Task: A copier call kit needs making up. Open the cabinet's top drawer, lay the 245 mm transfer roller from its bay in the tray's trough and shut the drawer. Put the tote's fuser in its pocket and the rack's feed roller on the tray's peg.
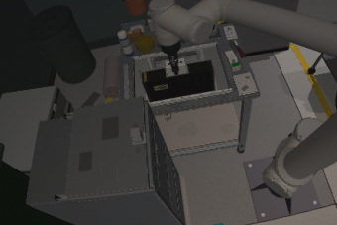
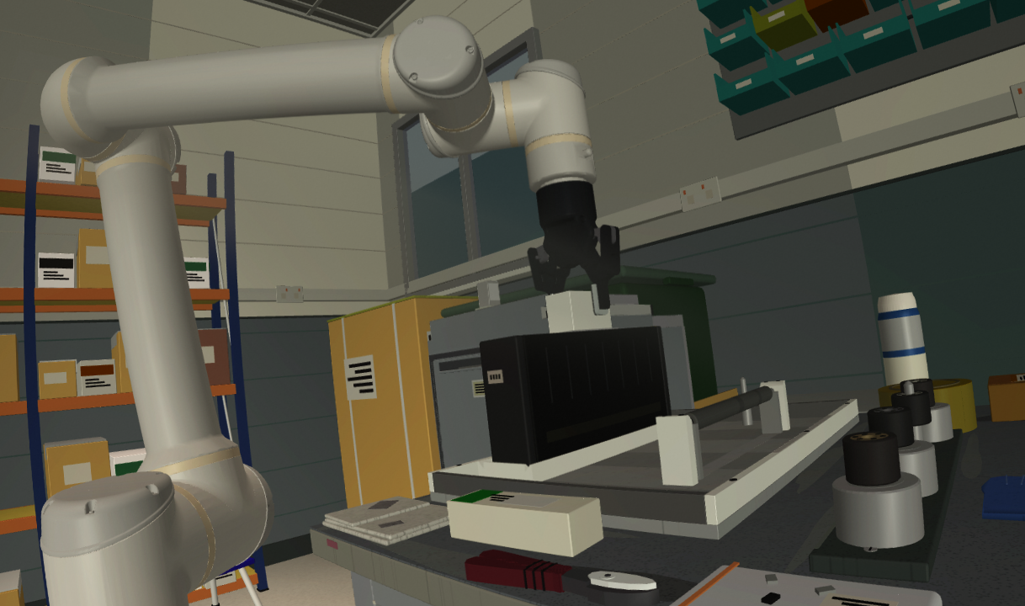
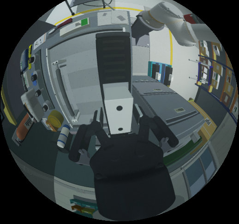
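My gripper point(image 2: 576, 298) point(image 3: 118, 114) point(image 1: 174, 68) is open and holds nothing. It hangs over the white handle block point(image 2: 573, 310) point(image 3: 118, 107) on top of the black fuser point(image 2: 576, 392) point(image 1: 179, 82) point(image 3: 113, 59), with a finger to each side of the block. The fuser stands upright on the white tray point(image 2: 652, 460) point(image 1: 198, 84). The dark transfer roller point(image 2: 720, 407) point(image 3: 62, 89) lies in the tray's trough between two white end blocks. Black feed rollers point(image 2: 874, 456) sit on the rack point(image 2: 878, 512) to the right of the tray. The grey cabinet point(image 1: 94, 158) stands left of the table, its drawers closed.
A large tan carton point(image 2: 384, 399) stands behind the tray beside a grey machine. A white box point(image 2: 524, 520), a red tool point(image 2: 516, 569), a white-and-blue can point(image 2: 899, 335) and a yellow tape roll point(image 2: 946, 396) lie on the bench around the tray. Shelving point(image 2: 19, 301) fills the far left.
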